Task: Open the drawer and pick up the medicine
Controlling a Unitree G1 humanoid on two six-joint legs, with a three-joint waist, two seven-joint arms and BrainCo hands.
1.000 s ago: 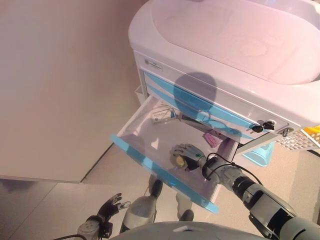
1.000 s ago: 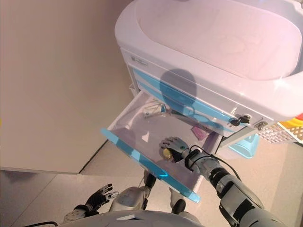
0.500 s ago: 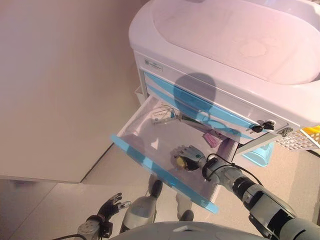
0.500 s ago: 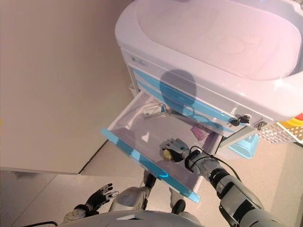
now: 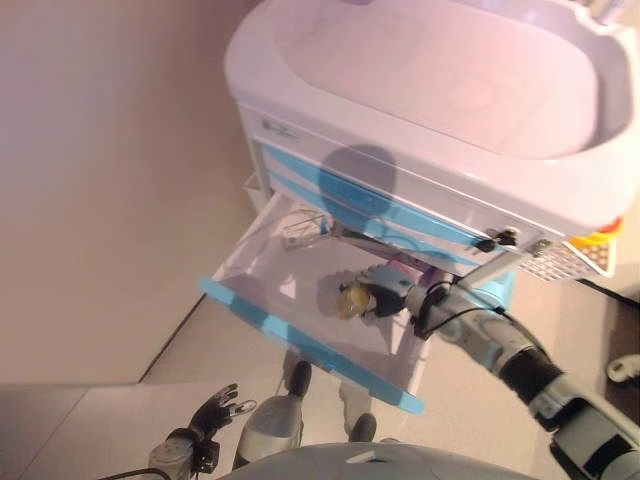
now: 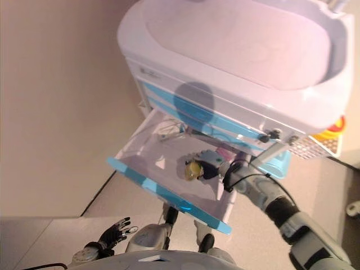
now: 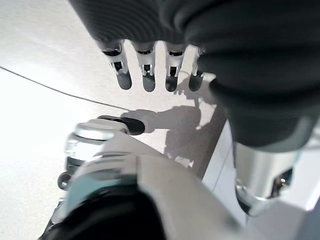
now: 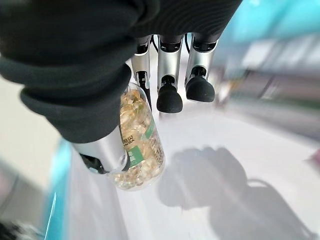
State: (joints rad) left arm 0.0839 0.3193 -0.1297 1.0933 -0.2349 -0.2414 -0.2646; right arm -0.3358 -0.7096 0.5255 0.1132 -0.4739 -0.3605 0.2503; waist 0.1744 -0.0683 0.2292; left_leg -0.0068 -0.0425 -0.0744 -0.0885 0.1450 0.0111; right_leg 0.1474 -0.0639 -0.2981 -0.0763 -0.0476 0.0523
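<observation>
Right eye view showed us the white medical cart (image 6: 236,62), largest thing in the scene, with its blue-fronted drawer (image 6: 169,194) pulled well out below the closed drawers. Over the drawer's white floor our right hand (image 6: 212,167) carried the medicine bottle (image 6: 194,169), lifted clear of the drawer bottom as far as we could judge. Toward the back of the drawer lay a small white box (image 6: 166,135) and, nearer the right side, a pink packet (image 6: 226,153), both apart from the bottle.

Our right wrist view gave the closest look: the bottle (image 8: 137,140) was a small clear one, packed with yellow-gold capsules, with a green and white label round its middle. We had our thumb and the nearest finger pinched on it, while the other fingers (image 8: 170,97) stood free beside it.

We judged the bottle light and stiff, its smooth wall likely slippery against metal fingers. It was probably plastic and so not very fragile, though we could not tell for certain. The labelled middle seemed the best place to grip, and a pinch alone looked liable to let it twist or slide.

Our left hand (image 5: 218,408) hung low over the floor, fingers loosely spread, holding nothing.
</observation>
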